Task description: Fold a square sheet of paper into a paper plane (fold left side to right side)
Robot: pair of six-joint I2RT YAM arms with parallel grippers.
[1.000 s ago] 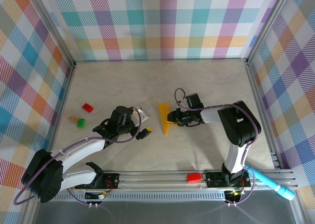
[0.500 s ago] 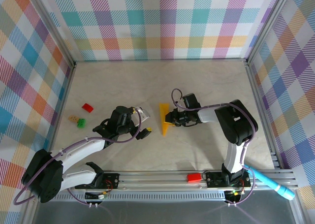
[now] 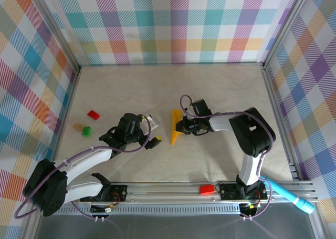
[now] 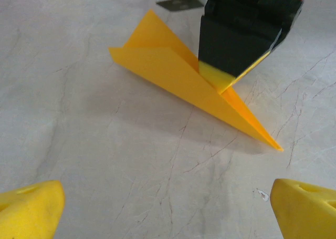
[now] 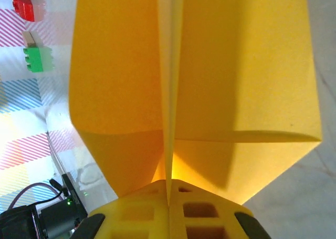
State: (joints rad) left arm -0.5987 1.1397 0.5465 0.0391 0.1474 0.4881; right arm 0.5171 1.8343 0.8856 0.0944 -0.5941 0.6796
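Observation:
The yellow-orange square sheet of paper is folded into a narrow pointed paper plane (image 3: 174,126) near the table's middle, its tip toward the near edge. My right gripper (image 3: 181,127) comes at it from the right and is shut on its upright centre fold (image 5: 169,160), with the wings (image 5: 241,65) spread to either side. In the left wrist view the paper plane (image 4: 173,73) stands tilted, pinched by the right gripper (image 4: 220,82). My left gripper (image 3: 155,130) stays open just left of the plane with its yellow fingertips (image 4: 307,207) wide apart over bare table.
A red block (image 3: 93,114), a tan block (image 3: 77,126) and a green block (image 3: 86,131) lie at the left. Another red block (image 3: 207,189) sits on the front rail, and a light blue pen (image 3: 292,197) lies at the near right. Checked walls enclose the table.
My right gripper has closed its jaws on the plane's centre fold and edged left, turning the plane slightly. The left arm has not moved.

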